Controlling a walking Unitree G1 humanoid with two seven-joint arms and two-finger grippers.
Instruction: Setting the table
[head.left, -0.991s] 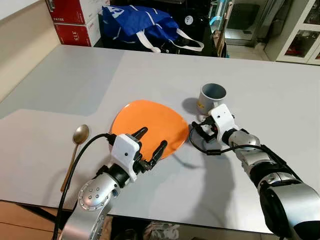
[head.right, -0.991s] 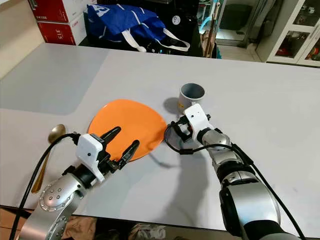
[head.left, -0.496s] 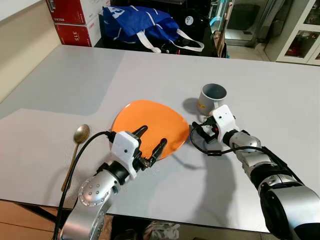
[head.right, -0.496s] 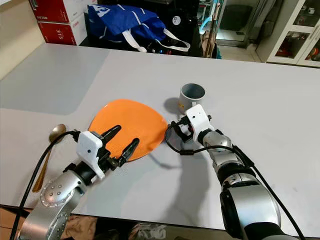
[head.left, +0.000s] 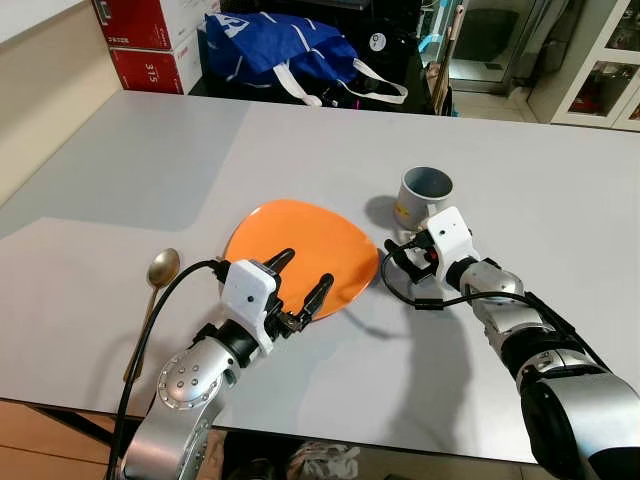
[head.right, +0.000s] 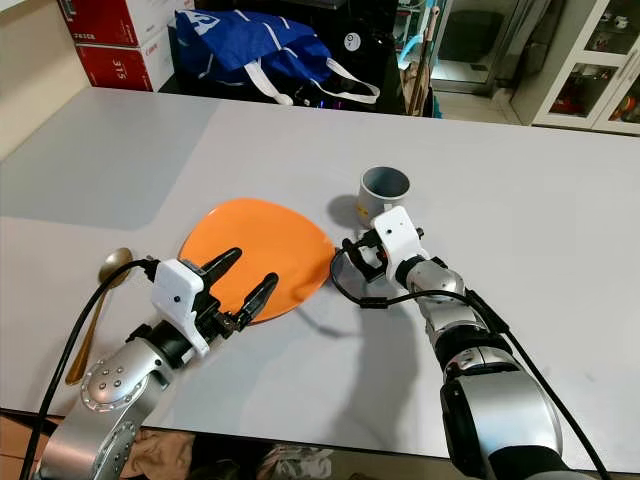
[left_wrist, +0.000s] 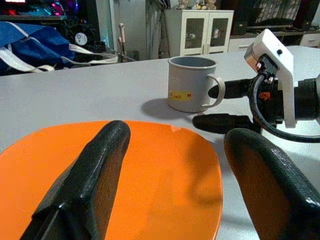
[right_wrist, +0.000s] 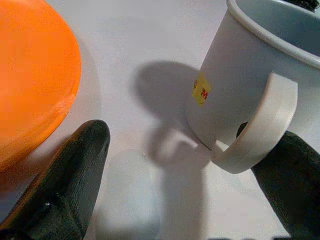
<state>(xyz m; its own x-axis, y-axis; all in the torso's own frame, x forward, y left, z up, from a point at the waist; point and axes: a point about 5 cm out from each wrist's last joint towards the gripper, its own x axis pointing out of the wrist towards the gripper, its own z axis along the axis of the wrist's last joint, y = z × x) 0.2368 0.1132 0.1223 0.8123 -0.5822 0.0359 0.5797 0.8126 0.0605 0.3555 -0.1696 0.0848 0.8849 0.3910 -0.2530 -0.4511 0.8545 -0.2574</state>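
Left gripper (head.left: 300, 283): we hover, jaws spread, empty, over plate (head.left: 300, 250)'s near rim.
Right gripper (head.left: 397, 258): jaws wide, empty; mug (head.left: 424, 194) at 1 o'clock, handle just beside one finger.

Head views look down, wrist views close, sharing mug (left_wrist: 192, 83)

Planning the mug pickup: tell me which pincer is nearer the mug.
Right. The right pincer sits just in front of the mug, by its handle, open. The left pincer hovers over the orange plate, farther away.
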